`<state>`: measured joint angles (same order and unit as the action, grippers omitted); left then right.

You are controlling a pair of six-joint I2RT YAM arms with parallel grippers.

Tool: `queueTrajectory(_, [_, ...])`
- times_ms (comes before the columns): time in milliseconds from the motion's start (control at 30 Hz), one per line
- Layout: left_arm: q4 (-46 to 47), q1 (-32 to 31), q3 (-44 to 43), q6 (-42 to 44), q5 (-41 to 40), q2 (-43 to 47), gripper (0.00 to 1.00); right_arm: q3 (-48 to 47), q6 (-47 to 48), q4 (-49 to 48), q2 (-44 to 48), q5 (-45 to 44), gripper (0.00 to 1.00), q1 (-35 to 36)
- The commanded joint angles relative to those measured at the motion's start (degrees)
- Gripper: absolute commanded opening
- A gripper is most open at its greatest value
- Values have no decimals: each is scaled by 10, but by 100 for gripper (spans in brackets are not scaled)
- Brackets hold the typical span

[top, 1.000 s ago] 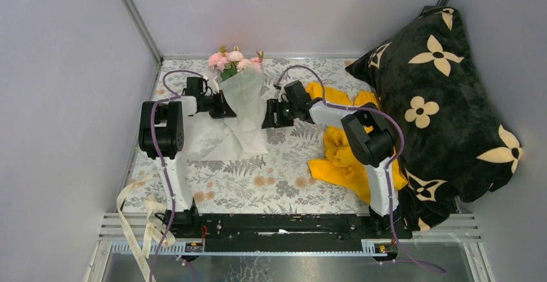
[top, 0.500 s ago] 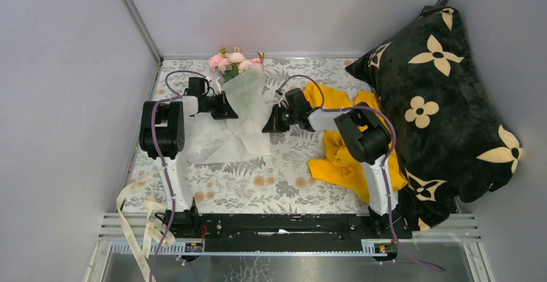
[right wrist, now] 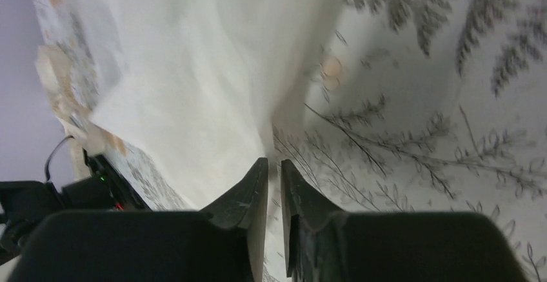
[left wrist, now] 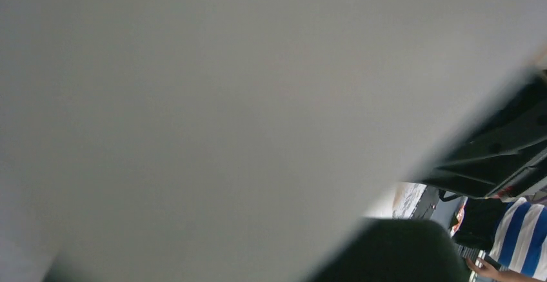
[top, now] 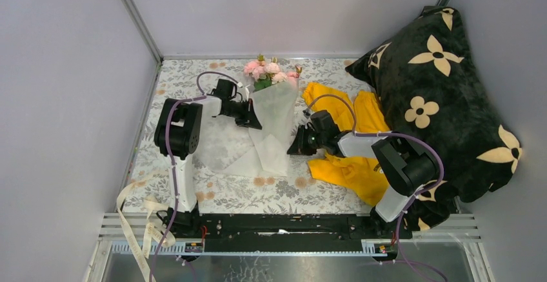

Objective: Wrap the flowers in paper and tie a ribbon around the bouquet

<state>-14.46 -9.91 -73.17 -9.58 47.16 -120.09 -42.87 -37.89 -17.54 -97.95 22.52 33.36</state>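
Pale pink flowers (top: 271, 70) stick out of the top of a white paper (top: 274, 111) cone at the back middle of the table. The paper's loose lower part spreads flat toward the left (top: 229, 153). My left gripper (top: 249, 117) is shut on the cone's left side, and paper (left wrist: 193, 101) fills nearly all of its wrist view. My right gripper (top: 297, 146) lies low at the paper's lower right edge. In the right wrist view, that gripper (right wrist: 274, 163) has jaws a narrow slit apart with the paper's edge showing between them, just ahead. The cream ribbon (top: 132, 227) hangs off the near left corner.
A yellow garment (top: 342, 166) lies right of the right gripper, partly under its arm. A big black pillow (top: 438, 101) with cream flower shapes fills the right side. Grey walls close in the left and back. A striped sleeve (left wrist: 516, 230) shows in the left wrist view.
The left arm carried the paper-wrapped flowers to the right. The right arm drew back toward the near right, and its jaws went from wide apart to nearly closed.
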Motion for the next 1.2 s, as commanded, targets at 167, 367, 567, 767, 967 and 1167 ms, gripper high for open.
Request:
queueTrajectory(167, [0,32,-4,49,-57,-15,0,-124,109,171,-25,10,54,-33])
queueTrajectory(367, [0,32,-3,52,-60,-14,0,-215,86,123,-119,29,58,-72])
queueTrajectory(567, [-4,33,-6,51,-59,-18,0,-301,39,55,-222,86,59,-76])
queueTrajectory(767, [-12,38,-13,39,-72,-17,0,-278,10,16,-234,85,12,-87])
queueTrajectory(967, [-12,54,-17,36,-83,-9,0,-197,-1,-9,-188,57,0,-132])
queueTrajectory(1167, [-11,54,-10,36,-67,-14,0,-197,36,28,-178,61,0,-136])
